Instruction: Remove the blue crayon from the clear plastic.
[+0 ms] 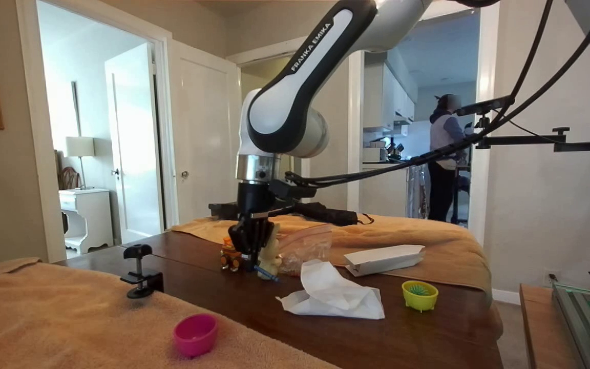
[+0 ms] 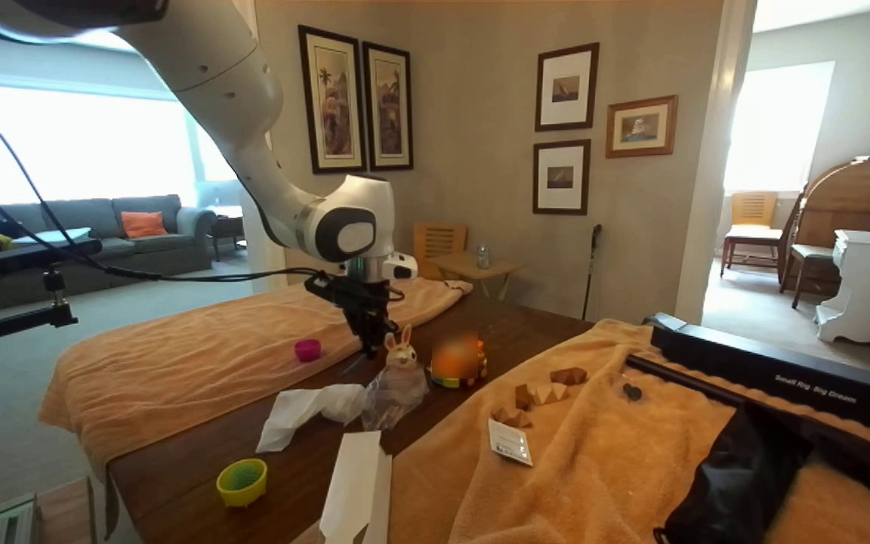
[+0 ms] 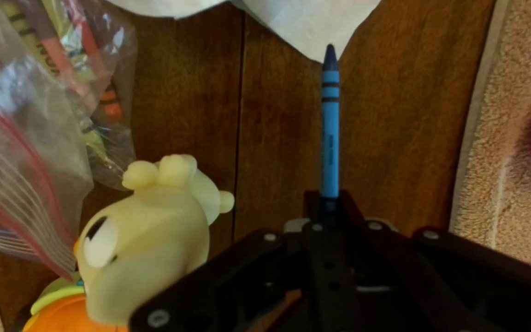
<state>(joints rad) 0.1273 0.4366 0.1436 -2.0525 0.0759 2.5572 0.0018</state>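
Removal looks done from where I sit. Wrist view: blue crayon is fully outside the clear plastic bag, with bench and the rabbit toy between the two. The end effector is clamped on the crayon at the end away from its point; that held end is hidden from me. No scrap of plastic trails from it that I can see. Other crayons lie inside the bag (not my problem, the task only names blue).

Left to do, my read: move it somewhere sensible, set it down, let go. Task gives no drop spot, so strictly even that is extra. Can't tell whether the crayon touches the bench or hangs just above it. Its tip overlaps the white sheet in the wrist view; contact unclear too. I'd lift a little before going sideways, otherwise it could drag the sheet or bump the rabbit toy. Round barrel, so I'd expect it to roll on release.
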